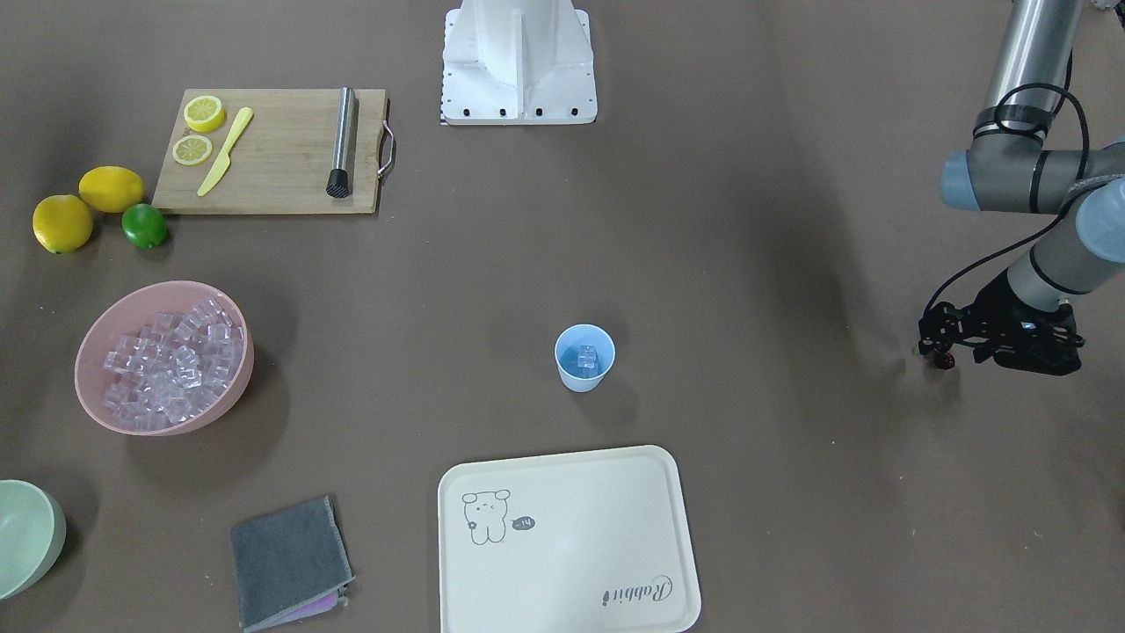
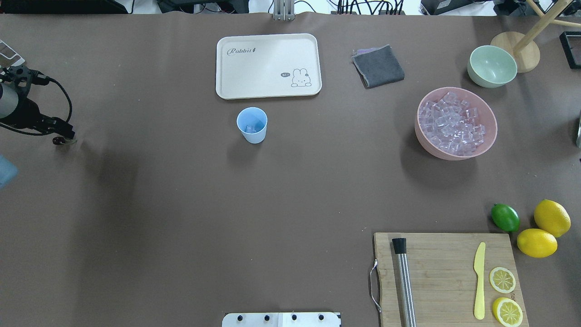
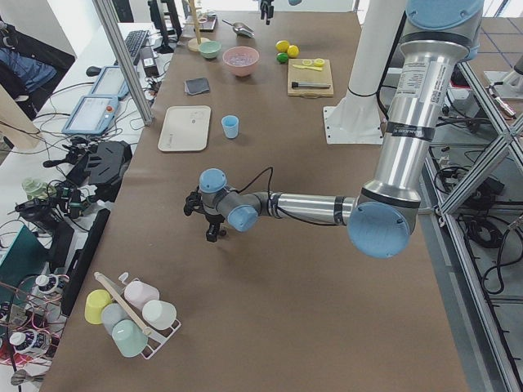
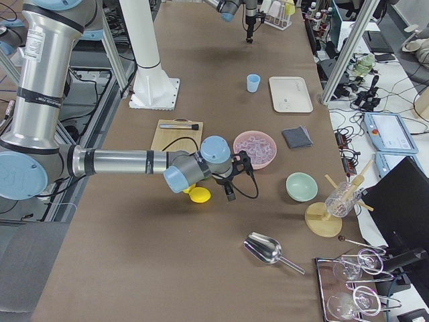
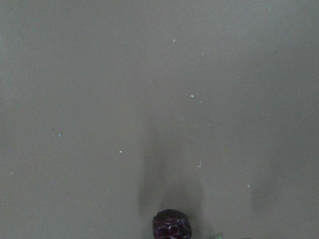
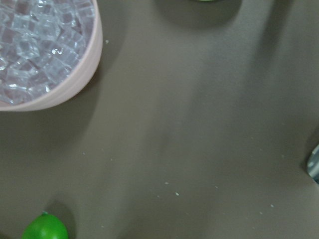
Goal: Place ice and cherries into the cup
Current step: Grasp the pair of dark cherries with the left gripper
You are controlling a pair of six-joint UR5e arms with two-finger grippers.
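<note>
The light-blue cup (image 1: 584,360) stands mid-table with a few ice cubes (image 1: 586,356) inside; it also shows in the overhead view (image 2: 252,131). More ice (image 1: 167,365) fills the pink bowl (image 2: 454,154). My left gripper (image 1: 940,352) is far out to the cup's side, mostly open over a dark cherry (image 1: 944,360), held just above the table; one cherry (image 5: 172,225) shows at the bottom of the left wrist view. My right gripper (image 4: 230,194) shows only in the exterior left and right views, hovering beside the pink bowl; I cannot tell whether it is open or shut.
A cream tray (image 2: 268,86) lies just beyond the cup, a grey cloth (image 2: 378,66) and a pale green bowl (image 2: 492,66) further right. A cutting board (image 2: 442,277) with muddler, knife and lemon slices, two lemons and a lime (image 2: 505,217) lie near the robot's right.
</note>
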